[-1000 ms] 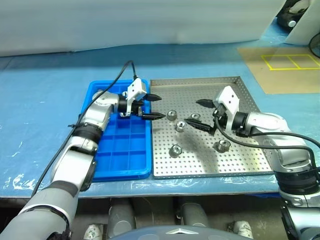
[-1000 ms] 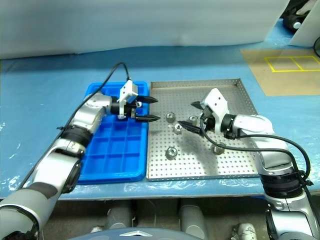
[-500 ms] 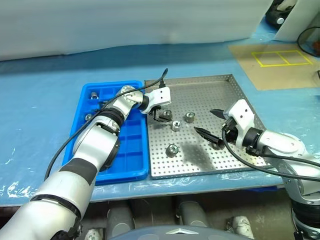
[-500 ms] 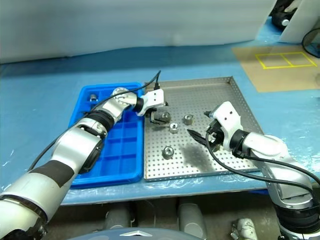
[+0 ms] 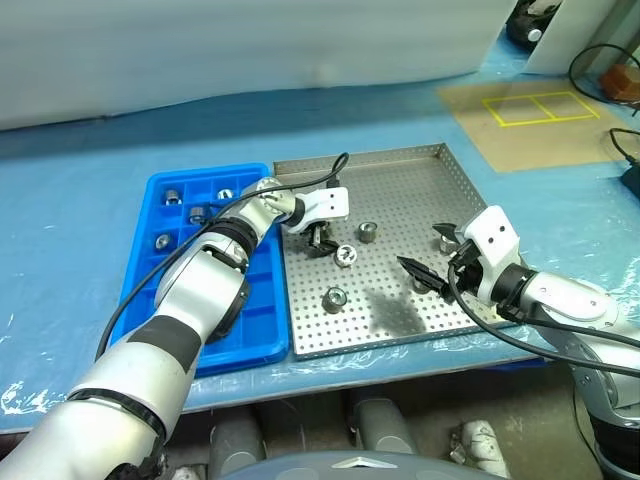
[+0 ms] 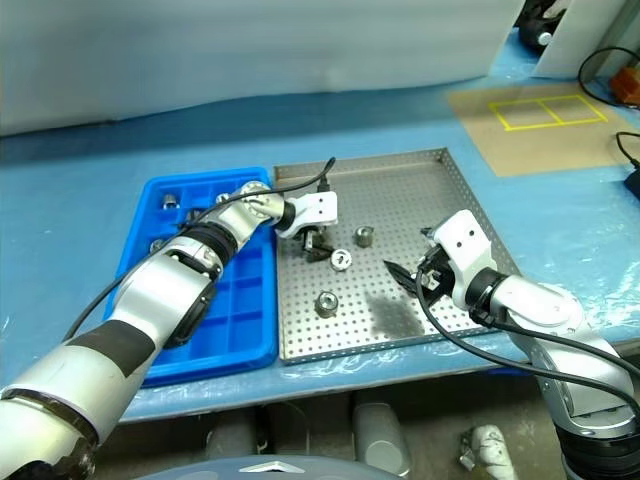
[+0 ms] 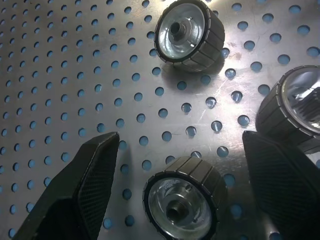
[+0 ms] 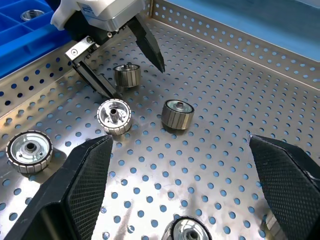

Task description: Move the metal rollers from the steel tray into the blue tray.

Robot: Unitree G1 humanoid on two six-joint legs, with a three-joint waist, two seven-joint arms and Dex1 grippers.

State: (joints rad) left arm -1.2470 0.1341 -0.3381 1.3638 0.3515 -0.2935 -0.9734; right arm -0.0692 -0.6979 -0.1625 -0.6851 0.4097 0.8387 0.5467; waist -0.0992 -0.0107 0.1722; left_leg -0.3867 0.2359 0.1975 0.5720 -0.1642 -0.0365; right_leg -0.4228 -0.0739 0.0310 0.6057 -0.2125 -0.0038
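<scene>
Six metal rollers remained on the steel tray [image 5: 400,190] at inspection: one between the fingers of your left gripper [image 8: 131,59], one just beside it [image 8: 114,116], one a little further out [image 8: 177,113], one near the tray's front [image 5: 334,297], and two close by your right gripper [image 8: 189,231]. Four more already sat in the far compartments of the blue tray [image 5: 160,290].

Your left gripper's fingers stood apart, straddling the roller [image 7: 182,199] without closing on it; I could not tell whether either pad touched it. The step in hand was judged to be the grasp for a further transfer. The next move called for you to close squarely on that roller's ribbed side, lift clear of the raised rim, and carry it across to a free compartment.

Your right gripper [image 5: 432,252] hung over the tray's right part, fingers wide and empty.

Obstructions noted: the neighbouring roller lay close to one left finger and could be nudged or pinched along with the target. The left arm's black cable [image 5: 300,180] looped above the wrist. Yellow-taped brown matting [image 5: 530,125] and the pale blue table sheet [image 5: 80,180] lay outside the work area.
</scene>
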